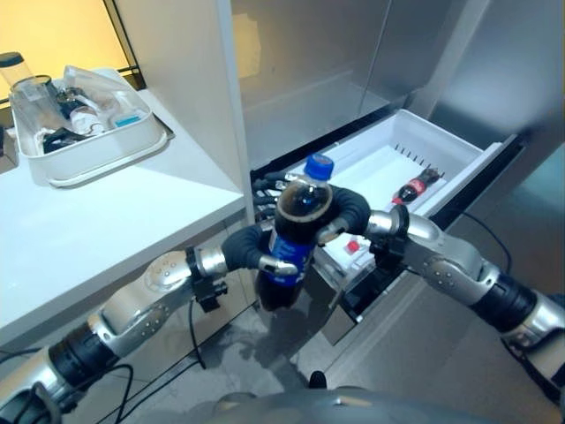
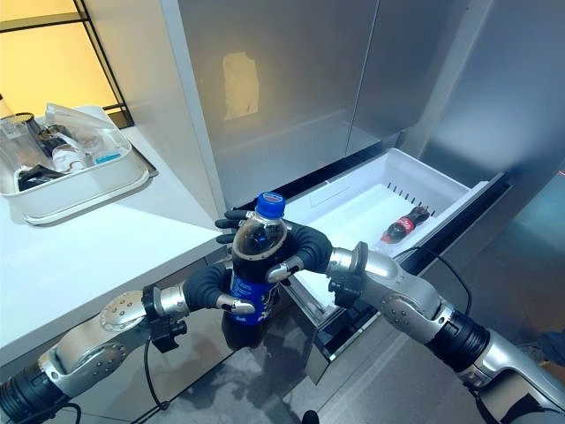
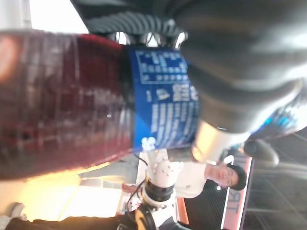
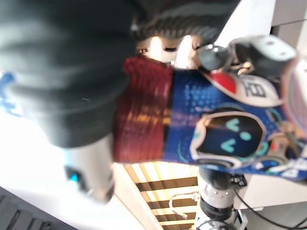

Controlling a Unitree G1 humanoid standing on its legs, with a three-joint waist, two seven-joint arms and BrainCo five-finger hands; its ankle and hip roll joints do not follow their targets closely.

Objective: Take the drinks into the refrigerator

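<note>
You stand before a steel-fronted refrigerator whose white pull-out drawer (image 2: 441,190) sits open at the bottom, a white counter (image 1: 97,238) to your left carrying a tray (image 1: 106,155) of kitchen odds. You hold the cola bottle (image 2: 256,265) upright in front of you, short of the drawer: your left hand (image 2: 212,283) wraps the labelled lower body, your right hand (image 2: 305,247) is closing round the shoulder just under the blue cap. A smaller bottle (image 2: 404,223) already lies in the drawer's far end.

The risk, I judge, is in the handover: release one hand before the other has a firm hold and the smooth, heavy bottle may slide down or tip. Lowering it too near could also knock it on the drawer's front edge.

The wrist views press so close that you cannot make out fingertip contact, but the bottle's base shows below the left hand.
</note>
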